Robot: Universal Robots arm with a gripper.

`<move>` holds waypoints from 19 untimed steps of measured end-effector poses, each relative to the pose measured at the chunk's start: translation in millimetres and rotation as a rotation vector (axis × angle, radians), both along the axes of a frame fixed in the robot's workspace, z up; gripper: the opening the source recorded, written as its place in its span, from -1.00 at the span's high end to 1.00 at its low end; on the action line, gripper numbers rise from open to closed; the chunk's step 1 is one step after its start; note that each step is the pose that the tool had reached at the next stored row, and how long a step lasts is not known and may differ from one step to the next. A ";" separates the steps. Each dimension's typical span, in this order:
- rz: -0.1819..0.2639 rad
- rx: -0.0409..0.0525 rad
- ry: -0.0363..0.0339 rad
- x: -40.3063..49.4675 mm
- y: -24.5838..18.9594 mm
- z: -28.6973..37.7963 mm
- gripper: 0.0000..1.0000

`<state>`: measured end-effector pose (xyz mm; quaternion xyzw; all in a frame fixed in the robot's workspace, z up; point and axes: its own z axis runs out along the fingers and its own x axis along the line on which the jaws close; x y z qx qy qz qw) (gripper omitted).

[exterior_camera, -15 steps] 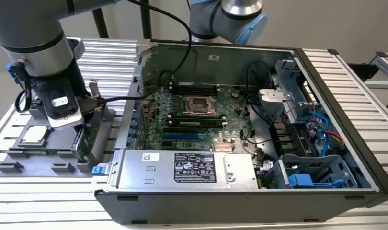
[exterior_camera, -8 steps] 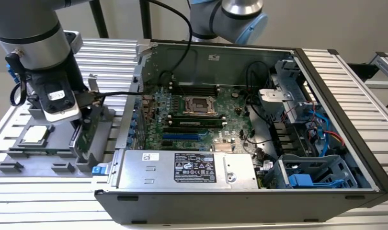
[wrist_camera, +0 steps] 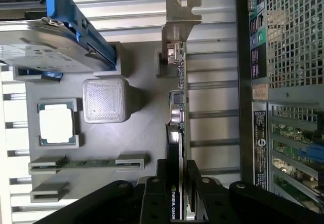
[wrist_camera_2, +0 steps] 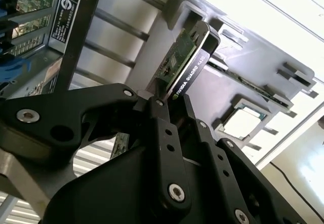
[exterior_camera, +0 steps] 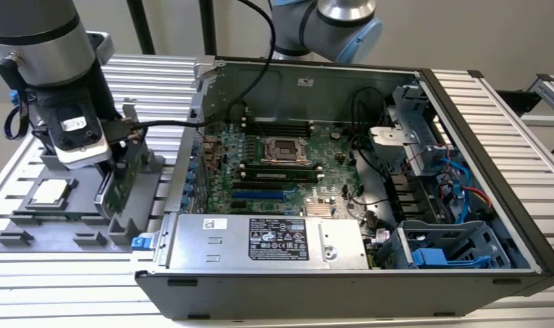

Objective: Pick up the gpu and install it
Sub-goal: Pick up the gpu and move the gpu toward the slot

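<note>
The gpu (exterior_camera: 122, 179) hangs on edge above the grey holder tray (exterior_camera: 40, 225), to the exterior view's left of the open computer case (exterior_camera: 496, 171). In both wrist views it shows as a thin card, black cover on one side and green board on the other (wrist_camera_2: 183, 64), with its silver bracket (wrist_camera: 179, 16) at the far end in the first. My gripper (wrist_camera: 177, 171) comes down over the card's near end, one black finger (wrist_camera_2: 162, 127) on each face, shut on it. The card is already out of the tray. The motherboard (exterior_camera: 277, 171) lies inside the case.
On the same tray lie a square silver CPU chip (wrist_camera: 56, 124), a hard drive with blue rails (wrist_camera: 45, 41) and a memory stick (wrist_camera: 86, 163). The case wall (exterior_camera: 181, 178) rises close beside the tray. A silver power supply (exterior_camera: 258, 239) sits at the case's front, cables and drive cages at its right.
</note>
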<state>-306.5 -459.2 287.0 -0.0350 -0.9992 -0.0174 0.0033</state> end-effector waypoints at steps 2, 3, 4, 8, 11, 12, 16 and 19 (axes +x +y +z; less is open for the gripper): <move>0.000 0.0000 0.0000 0.0 0.0 3.6 1.00; 0.000 0.0001 0.0000 0.0 0.0 5.4 1.00; 0.001 0.0000 0.0000 0.0 0.0 7.3 1.00; 0.001 0.0000 0.0000 0.0 0.0 15.2 1.00; 0.002 0.0000 0.0001 0.0 0.0 21.4 1.00; 0.002 0.0000 -0.0001 0.0 0.0 23.5 1.00; 0.002 0.0000 0.0000 0.0 0.0 31.6 1.00; 0.003 0.0001 -0.0001 0.0 0.0 37.4 1.00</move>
